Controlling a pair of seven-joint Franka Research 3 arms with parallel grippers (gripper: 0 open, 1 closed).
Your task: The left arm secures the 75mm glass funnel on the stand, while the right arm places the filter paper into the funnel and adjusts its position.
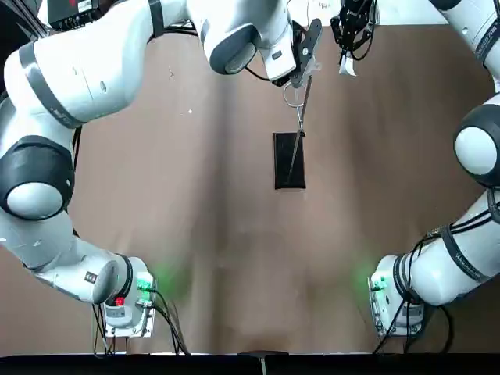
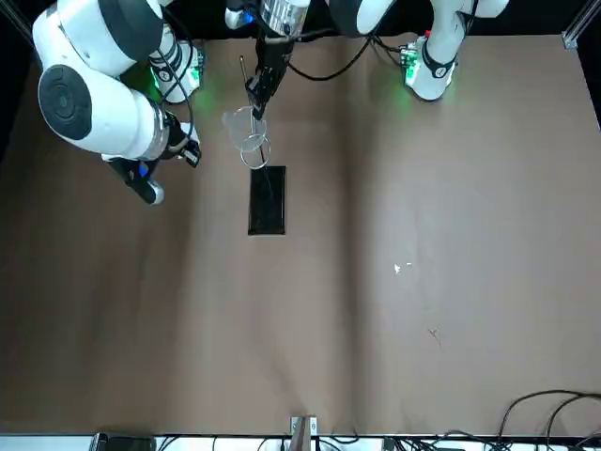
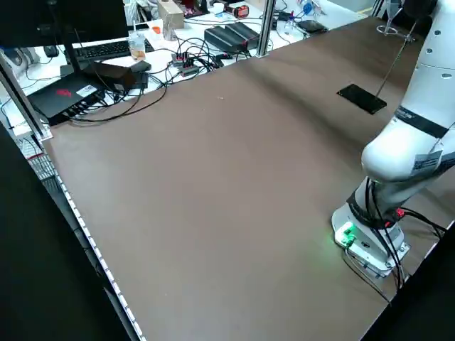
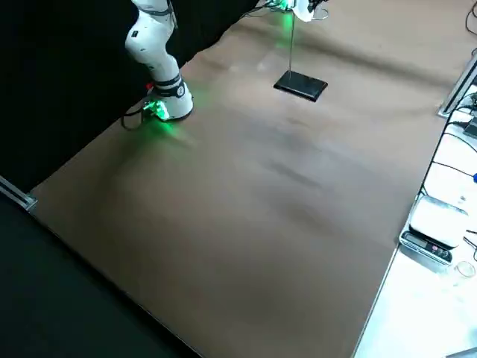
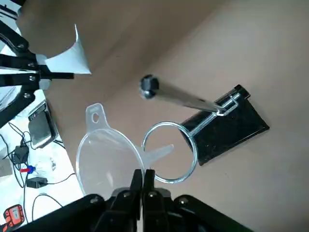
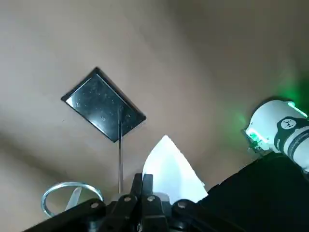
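My left gripper (image 5: 148, 174) is clenching the clear funnel (image 5: 108, 159) beside the stand's ring (image 5: 194, 152); right of the rod (image 5: 186, 98), my right gripper (image 6: 147, 178) is pinching the filter paper (image 6: 171, 169).

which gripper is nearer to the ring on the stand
Left. The left gripper is right by the ring, shut on the funnel; the right gripper, holding the filter paper, is farther out to the robot's right.

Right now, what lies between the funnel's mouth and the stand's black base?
The funnel's stem and the stand's wire ring; left wrist view shows that.
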